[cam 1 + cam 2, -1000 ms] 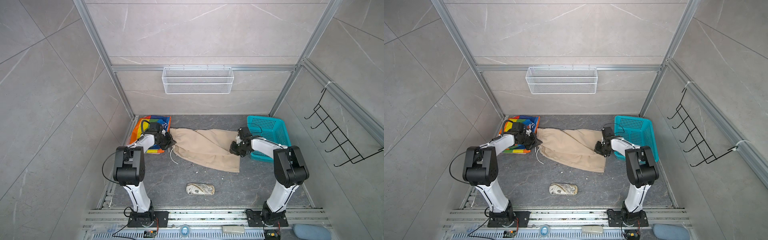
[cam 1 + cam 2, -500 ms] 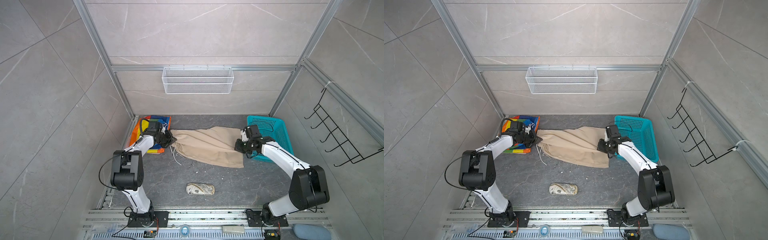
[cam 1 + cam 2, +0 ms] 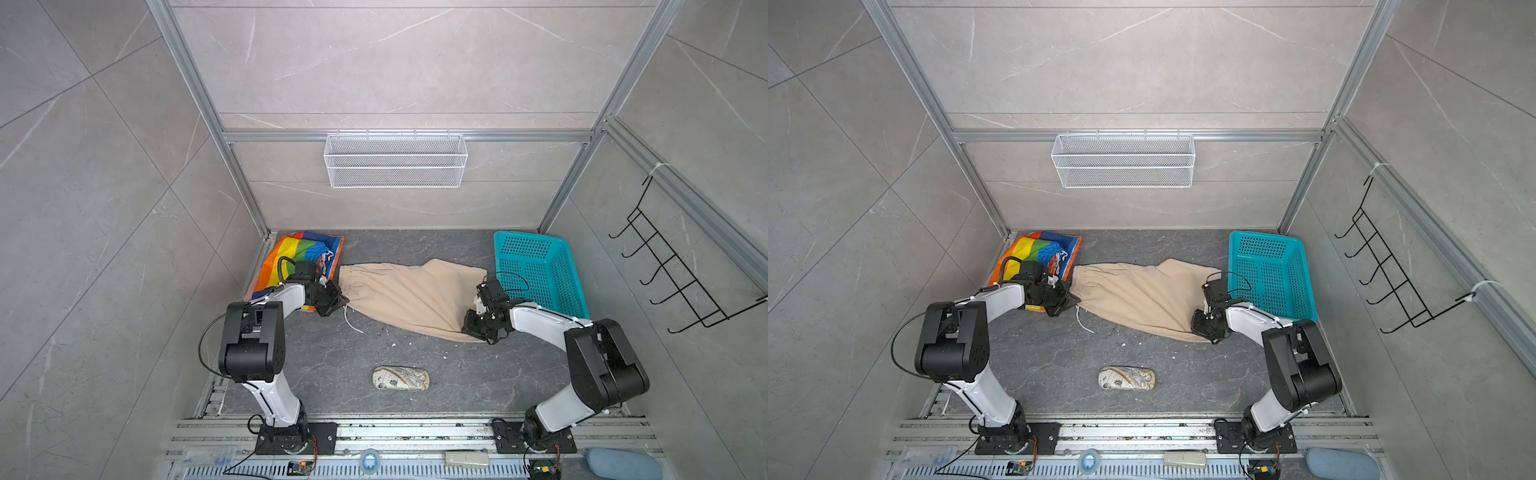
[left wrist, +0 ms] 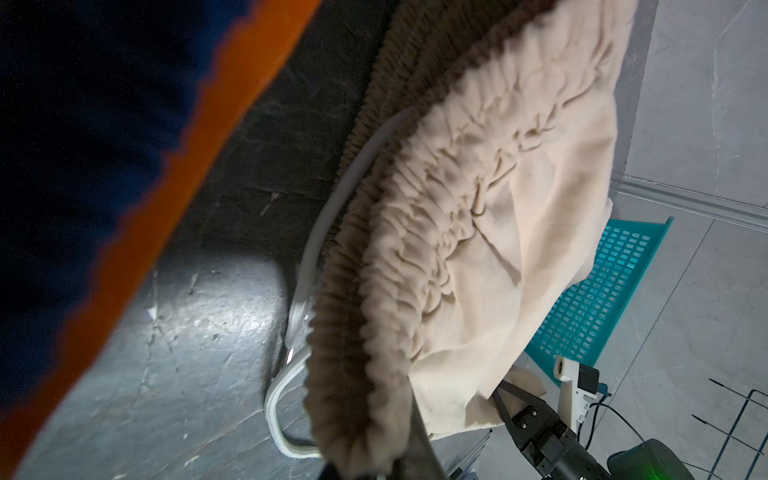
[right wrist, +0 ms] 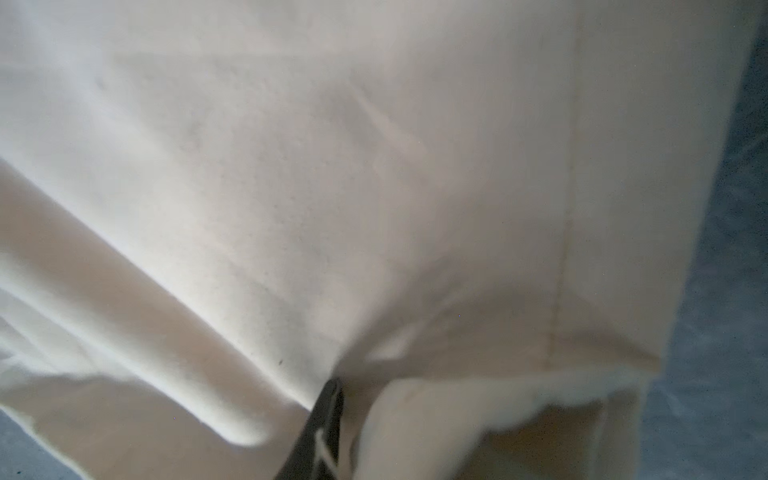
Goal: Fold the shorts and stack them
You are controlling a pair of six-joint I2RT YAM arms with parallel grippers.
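Beige shorts: spread on dark floor, between rainbow shorts and teal basket.
Left gripper: clamped on gathered waistband (left wrist view adds drawstring loop).
Right gripper: at hem corner, grip unclear.
Writing: white marks on rainbow shorts, unreadable.

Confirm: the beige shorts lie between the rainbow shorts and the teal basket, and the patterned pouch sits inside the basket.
Wrong on the pouch: it lies on the table, apart from the beige shorts and outside the teal basket. Both top views show it. The rest holds.
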